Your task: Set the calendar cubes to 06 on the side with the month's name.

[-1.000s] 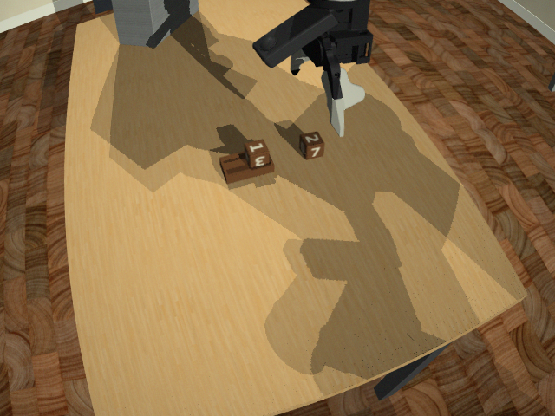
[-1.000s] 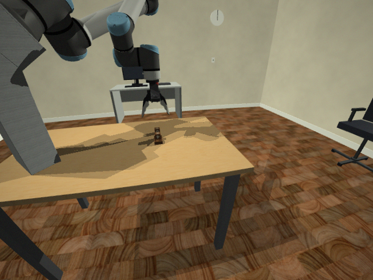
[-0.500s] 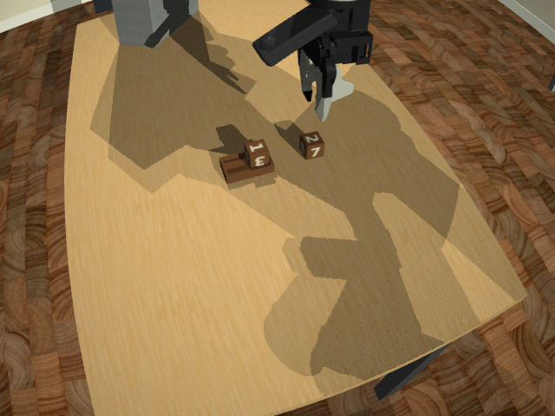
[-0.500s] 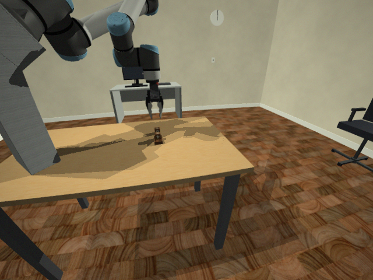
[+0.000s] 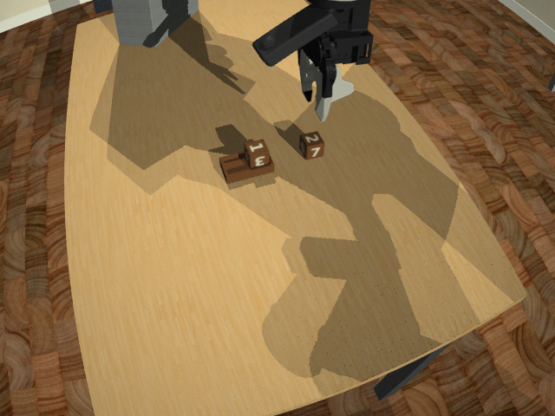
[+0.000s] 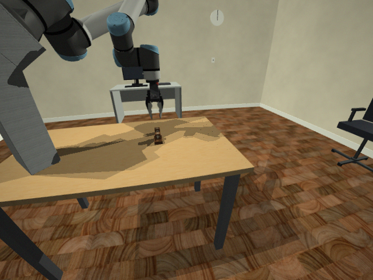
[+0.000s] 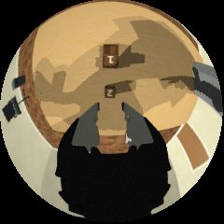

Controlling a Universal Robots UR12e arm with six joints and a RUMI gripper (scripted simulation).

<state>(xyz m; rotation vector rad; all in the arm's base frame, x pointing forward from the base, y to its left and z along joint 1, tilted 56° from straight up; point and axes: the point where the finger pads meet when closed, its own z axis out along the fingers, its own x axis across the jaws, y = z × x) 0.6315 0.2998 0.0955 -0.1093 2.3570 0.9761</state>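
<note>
A brown wooden tray [image 5: 233, 170] [image 7: 110, 48] lies near the table's middle. One cube [image 5: 257, 153] [image 7: 110, 59] sits in the tray's right half, with 1 on top and a sideways 3 on the front; the left half holds no cube. A second cube [image 5: 311, 145] [image 7: 110, 91] stands on the table to the right of the tray, with 2 on top and 7 on the front. In the exterior view this loose cube [image 6: 157, 130] lines up with the tray and its cube [image 6: 158, 139]. My gripper [image 5: 316, 107] [image 6: 154, 114] [image 7: 110, 103] hangs above and just behind the loose cube, fingers partly apart and empty.
The grey robot base [image 5: 134, 22] [image 6: 21, 105] stands at the table's back left corner. The table's edge [image 5: 492, 250] runs to the right of the cubes. A white desk [image 6: 168, 90] and an office chair [image 6: 358, 126] stand away from the table.
</note>
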